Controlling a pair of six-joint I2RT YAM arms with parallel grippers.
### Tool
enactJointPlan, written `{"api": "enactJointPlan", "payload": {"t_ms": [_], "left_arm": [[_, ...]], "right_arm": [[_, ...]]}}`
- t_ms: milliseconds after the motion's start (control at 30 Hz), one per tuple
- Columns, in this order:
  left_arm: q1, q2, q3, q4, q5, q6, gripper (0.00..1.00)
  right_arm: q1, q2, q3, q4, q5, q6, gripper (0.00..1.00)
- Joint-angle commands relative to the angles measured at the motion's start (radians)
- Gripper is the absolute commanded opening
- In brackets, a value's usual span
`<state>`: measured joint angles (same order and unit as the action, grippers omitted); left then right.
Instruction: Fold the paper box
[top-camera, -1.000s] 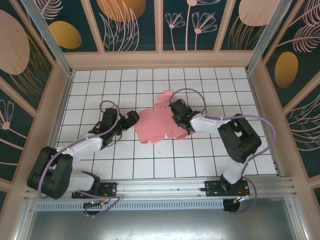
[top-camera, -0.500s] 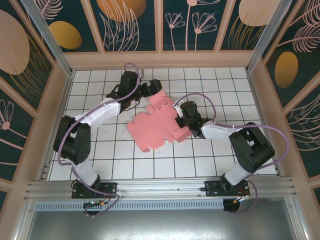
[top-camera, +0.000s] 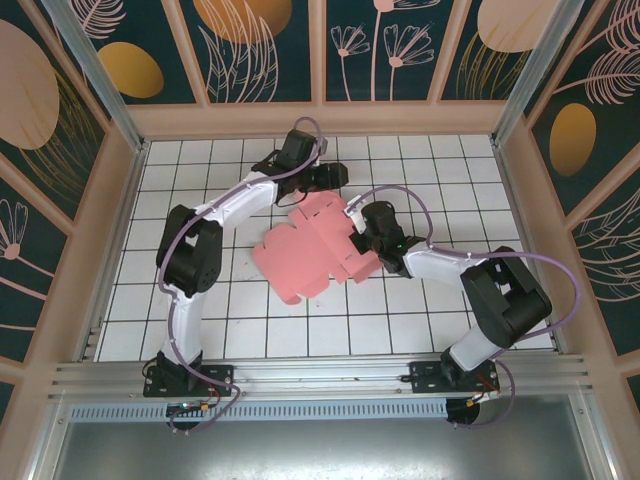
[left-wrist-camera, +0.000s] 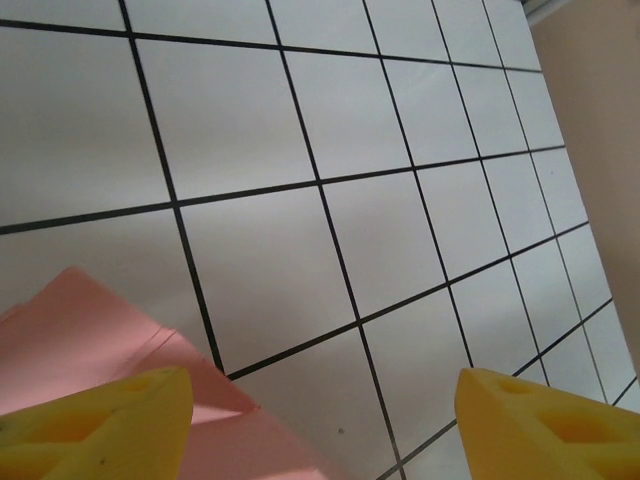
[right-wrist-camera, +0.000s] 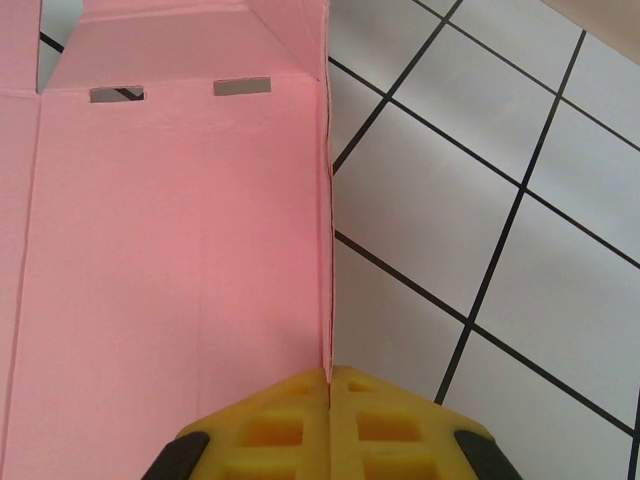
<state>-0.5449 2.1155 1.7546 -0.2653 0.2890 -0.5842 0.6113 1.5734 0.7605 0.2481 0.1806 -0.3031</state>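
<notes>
The left arm was stretched to the far side, elbow bent at the left, and the left gripper had its yellow fingers wide apart. The right arm was folded low, forearm pointing left, and the right gripper was pinched on the paper box edge.

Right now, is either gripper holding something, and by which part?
The right gripper pinches the paper box by its side edge. The left gripper, open, holds nothing.
</notes>
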Motion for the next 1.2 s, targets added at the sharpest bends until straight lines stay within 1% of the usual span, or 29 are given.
{"api": "enactJointPlan", "payload": {"t_ms": [0,67,167,233,300,533,600,633,700,733,800,967,1000,1067,1100,1167], "left_arm": [[-0.007,0.053,0.075,-0.087,0.029,0.057,0.69],[-0.014,0.082,0.112,-0.128,0.048,0.073,0.66],[-0.033,0.100,0.139,-0.183,0.037,0.084,0.65],[-0.041,0.100,0.130,-0.191,0.030,0.057,0.63],[-0.043,0.106,0.130,-0.206,0.029,0.016,0.59],[-0.078,0.095,0.141,-0.244,-0.057,-0.045,0.49],[-0.083,0.094,0.141,-0.245,-0.067,-0.072,0.45],[-0.084,0.097,0.142,-0.244,-0.061,-0.082,0.41],[-0.084,0.102,0.142,-0.241,-0.055,-0.100,0.38],[-0.085,0.104,0.139,-0.237,-0.052,-0.103,0.34],[-0.086,0.108,0.138,-0.236,-0.047,-0.109,0.31],[-0.087,0.103,0.136,-0.229,-0.042,-0.116,0.09],[-0.087,0.102,0.135,-0.228,-0.042,-0.115,0.07],[-0.087,0.101,0.132,-0.226,-0.041,-0.117,0.07],[-0.088,0.100,0.129,-0.223,-0.040,-0.118,0.10],[-0.087,0.094,0.118,-0.208,-0.036,-0.124,0.29]], "right_arm": [[0.002,-0.023,-0.008,0.015,-0.018,-0.005,0.00],[0.002,-0.021,-0.006,0.012,-0.018,-0.004,0.00],[0.002,-0.016,-0.001,0.010,-0.008,-0.004,0.00],[0.001,-0.013,0.003,0.008,0.000,-0.006,0.00],[0.002,-0.005,0.011,0.006,0.005,-0.006,0.00],[0.005,0.031,0.040,-0.001,0.020,-0.005,0.00],[0.007,0.037,0.043,-0.001,0.026,-0.007,0.00],[0.009,0.041,0.045,-0.001,0.028,-0.009,0.00],[0.013,0.045,0.048,-0.001,0.034,-0.010,0.00],[0.015,0.046,0.048,-0.001,0.036,-0.010,0.00],[0.018,0.048,0.047,-0.001,0.040,-0.010,0.00],[0.020,0.043,0.040,0.000,0.043,-0.009,0.00],[0.020,0.043,0.040,0.000,0.043,-0.011,0.00],[0.021,0.040,0.040,0.000,0.043,-0.009,0.00],[0.020,0.041,0.040,0.001,0.046,-0.009,0.00],[0.022,0.040,0.039,0.002,0.044,-0.007,0.00]]}}
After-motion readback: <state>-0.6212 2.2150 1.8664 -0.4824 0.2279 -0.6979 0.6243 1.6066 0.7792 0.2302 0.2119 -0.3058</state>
